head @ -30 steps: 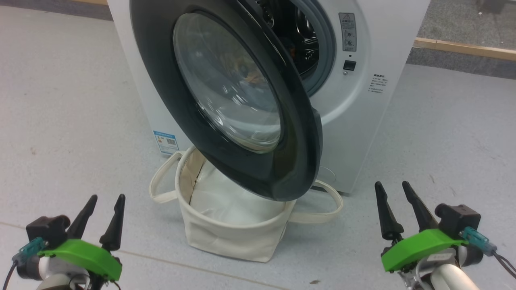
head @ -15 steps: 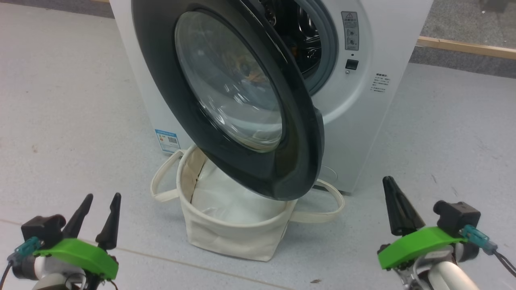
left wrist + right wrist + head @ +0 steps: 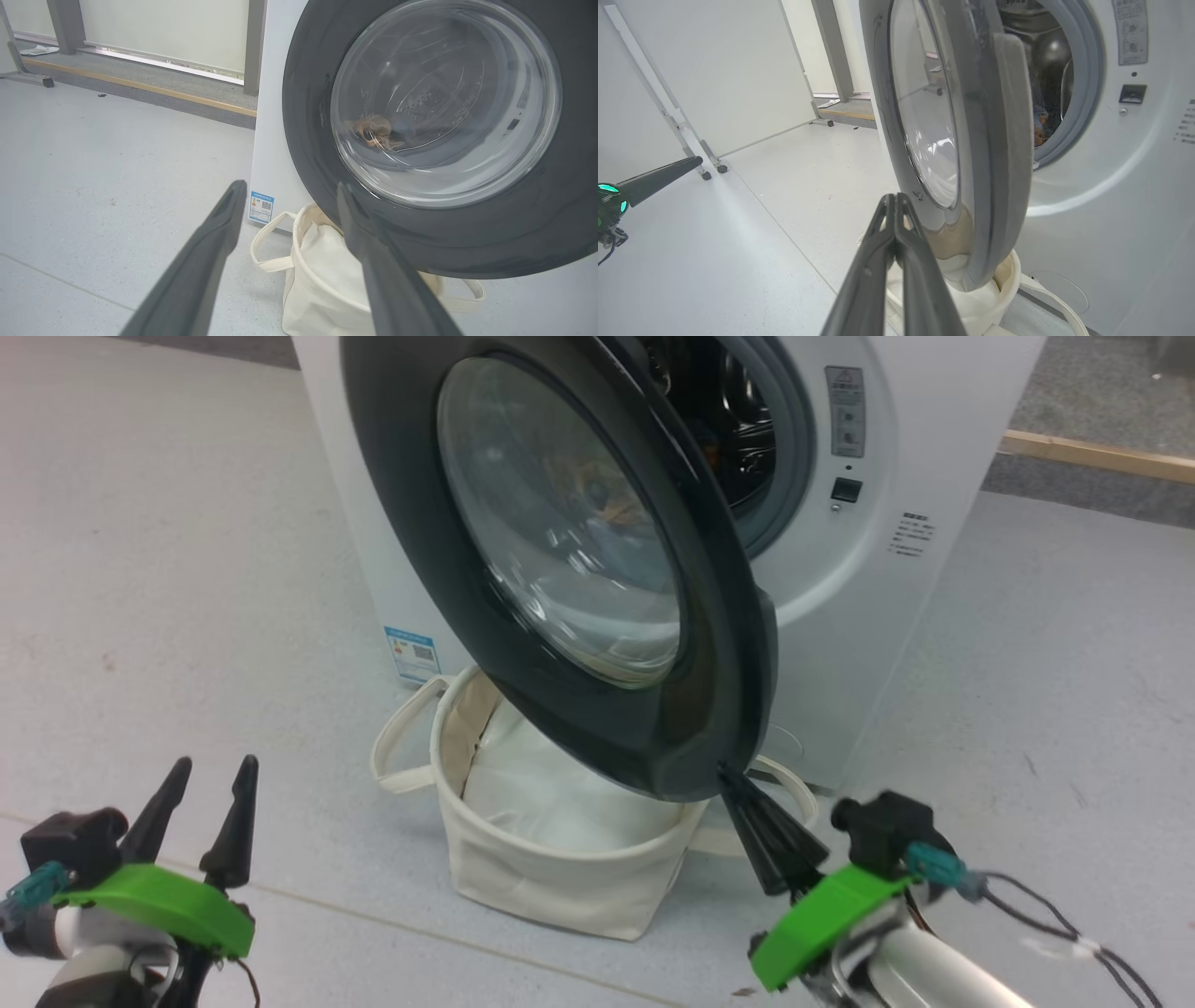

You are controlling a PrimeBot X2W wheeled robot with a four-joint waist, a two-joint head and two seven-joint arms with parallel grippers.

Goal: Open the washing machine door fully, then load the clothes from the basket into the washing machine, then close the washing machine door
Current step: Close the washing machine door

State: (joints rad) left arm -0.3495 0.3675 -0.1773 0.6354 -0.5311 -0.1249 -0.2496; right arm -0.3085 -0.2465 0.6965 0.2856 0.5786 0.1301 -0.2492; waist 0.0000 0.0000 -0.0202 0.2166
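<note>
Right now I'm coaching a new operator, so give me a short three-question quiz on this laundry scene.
1. True or false: the right gripper has its fingers spread wide.
2. Where does the basket stand? A) on a chair. B) on the floor, beneath the washing machine door. C) on a shelf.
3. Fill the gap: the fingers of the left gripper stand ___.
Key: 1 false, they are pressed together; 2 B; 3 open.
</note>
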